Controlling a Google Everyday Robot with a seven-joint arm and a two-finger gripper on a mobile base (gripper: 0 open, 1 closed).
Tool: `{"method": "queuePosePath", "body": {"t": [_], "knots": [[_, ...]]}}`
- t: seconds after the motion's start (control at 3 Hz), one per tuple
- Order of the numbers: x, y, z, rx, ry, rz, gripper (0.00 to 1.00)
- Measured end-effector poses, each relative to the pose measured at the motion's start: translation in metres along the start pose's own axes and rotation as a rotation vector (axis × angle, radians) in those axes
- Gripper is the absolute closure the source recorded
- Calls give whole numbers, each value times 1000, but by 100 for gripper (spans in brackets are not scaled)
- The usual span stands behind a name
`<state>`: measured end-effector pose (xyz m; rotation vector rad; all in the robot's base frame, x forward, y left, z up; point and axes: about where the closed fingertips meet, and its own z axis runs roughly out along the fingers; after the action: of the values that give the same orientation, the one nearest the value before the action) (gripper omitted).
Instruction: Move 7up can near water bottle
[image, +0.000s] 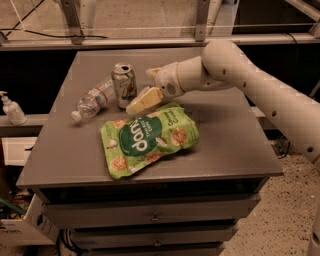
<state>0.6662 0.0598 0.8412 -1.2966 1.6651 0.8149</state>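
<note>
While beside can (124, 85) (upright), end effector (145, 88)

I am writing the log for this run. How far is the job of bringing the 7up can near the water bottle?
Mostly done, it seems: the 7up can stands upright close beside the lying water bottle. In hand: nothing; the pincer is open next to the can, not around it. Left: probably only to draw the arm away.

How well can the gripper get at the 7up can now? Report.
Probably yes: the gripper, open, sits just beside the upright 7up can with nothing between them; the water bottle lies on the can's other side.
</note>
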Motion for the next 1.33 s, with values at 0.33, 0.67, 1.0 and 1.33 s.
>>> {"method": "queuePosePath", "body": {"t": [0.33,0.67,1.0,1.33], "knots": [[9,-32,-31,98,20,21,0],[23,-74,-71,220,53,36,0],[30,-116,-125,374,71,45,0],[31,-148,-188,525,55,65,0]]}}
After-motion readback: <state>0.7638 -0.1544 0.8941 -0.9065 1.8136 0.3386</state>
